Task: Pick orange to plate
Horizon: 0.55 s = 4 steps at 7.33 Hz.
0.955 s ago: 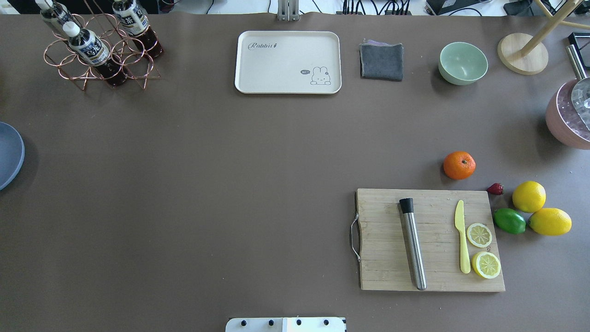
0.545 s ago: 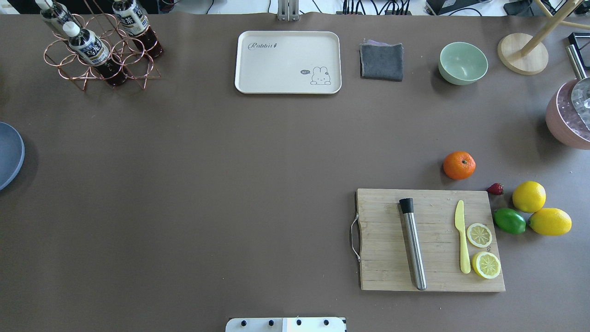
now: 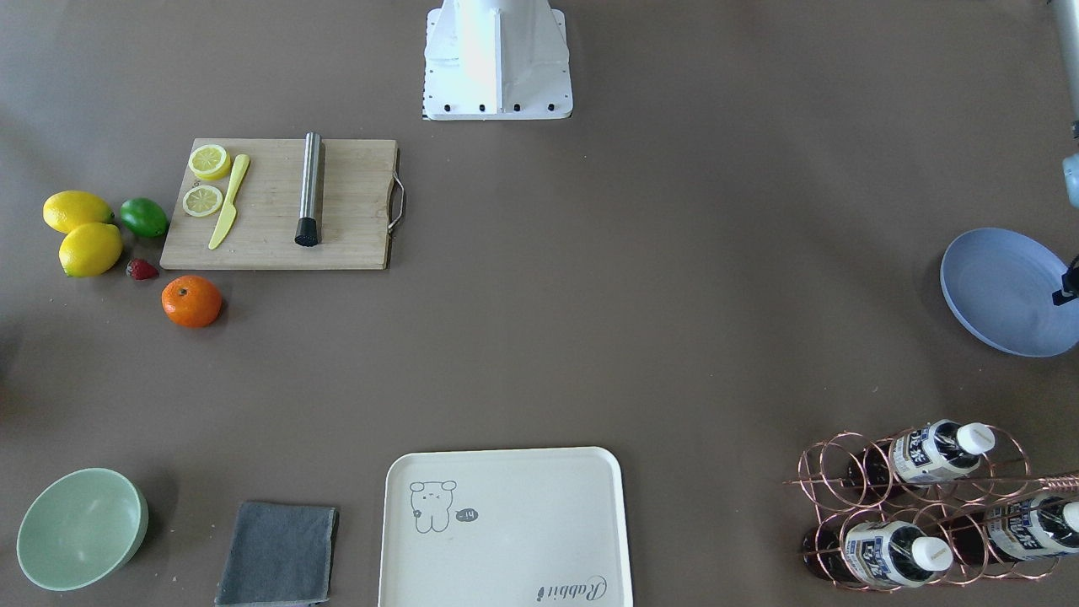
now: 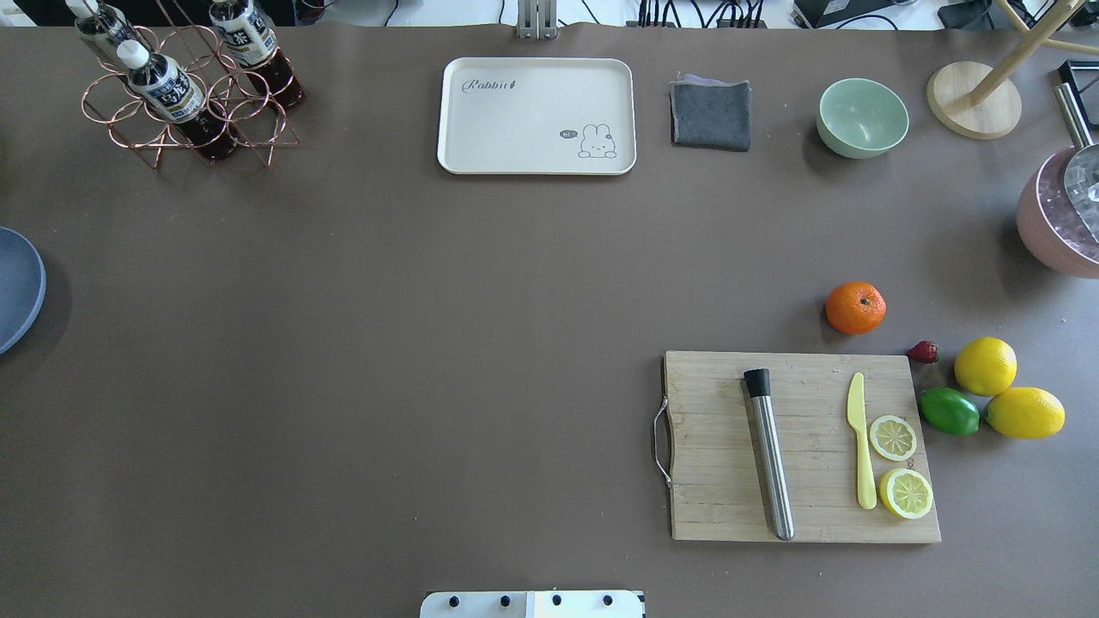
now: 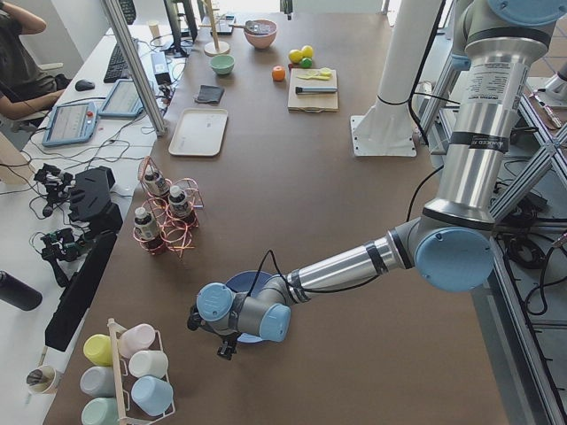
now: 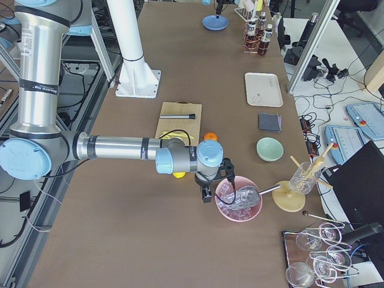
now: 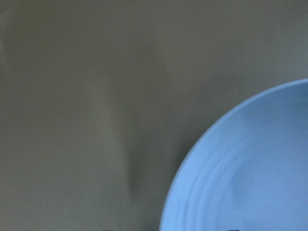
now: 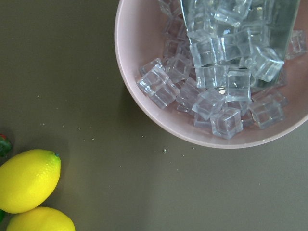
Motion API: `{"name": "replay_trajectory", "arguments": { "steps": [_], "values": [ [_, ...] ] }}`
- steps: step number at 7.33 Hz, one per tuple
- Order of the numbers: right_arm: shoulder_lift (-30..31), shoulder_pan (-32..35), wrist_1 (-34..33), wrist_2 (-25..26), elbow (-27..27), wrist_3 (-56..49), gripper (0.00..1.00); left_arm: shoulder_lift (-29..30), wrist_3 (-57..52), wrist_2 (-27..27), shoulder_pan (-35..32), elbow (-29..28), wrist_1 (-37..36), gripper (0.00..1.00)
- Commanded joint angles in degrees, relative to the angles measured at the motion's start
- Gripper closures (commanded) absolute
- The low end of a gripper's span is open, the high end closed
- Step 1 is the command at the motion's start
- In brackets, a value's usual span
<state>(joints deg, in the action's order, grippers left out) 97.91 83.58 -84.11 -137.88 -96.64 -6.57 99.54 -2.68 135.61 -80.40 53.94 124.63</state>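
Note:
The orange (image 4: 855,307) (image 3: 192,301) lies on the brown table just beyond the cutting board's far right corner, with nothing touching it. At the table's far left edge is the blue plate (image 4: 13,287) (image 3: 1003,291), which also fills the lower right of the left wrist view (image 7: 250,168). My left gripper (image 5: 226,347) hangs over the plate's outer side, and it is mostly open, though I cannot tell whether it is closing. My right gripper (image 6: 206,195) is beside the pink ice bowl, well to the right of the orange; it is wide open.
A cutting board (image 4: 721,481) carries a steel muddler (image 4: 770,459), a yellow knife and two lemon halves. Two lemons (image 4: 985,366), a lime (image 4: 950,411) and a strawberry sit to its right. The pink ice bowl (image 8: 144,96), green bowl (image 4: 861,118), cloth, tray (image 4: 537,116) and bottle rack (image 4: 185,94) line the far side.

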Motion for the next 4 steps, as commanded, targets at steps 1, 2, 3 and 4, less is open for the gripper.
{"name": "replay_trajectory", "arguments": {
  "steps": [1, 2, 3, 4],
  "values": [
    [-0.17, -0.44, 0.0, 0.07, 0.05, 0.24, 0.0, 0.04, 0.04, 0.0, 0.16, -0.33, 0.0, 0.26],
    [-0.17, -0.44, 0.0, 0.07, 0.05, 0.24, 0.0, 0.04, 0.04, 0.0, 0.16, -0.33, 0.0, 0.3],
    [-0.17, -0.44, 0.0, 0.07, 0.05, 0.24, 0.0, 0.04, 0.04, 0.0, 0.25, -0.5, 0.0, 0.37],
    [-0.17, -0.52, 0.0, 0.07, 0.05, 0.24, 0.0, 0.04, 0.13, 0.0, 0.25, -0.5, 0.0, 0.53]
  ]
}}
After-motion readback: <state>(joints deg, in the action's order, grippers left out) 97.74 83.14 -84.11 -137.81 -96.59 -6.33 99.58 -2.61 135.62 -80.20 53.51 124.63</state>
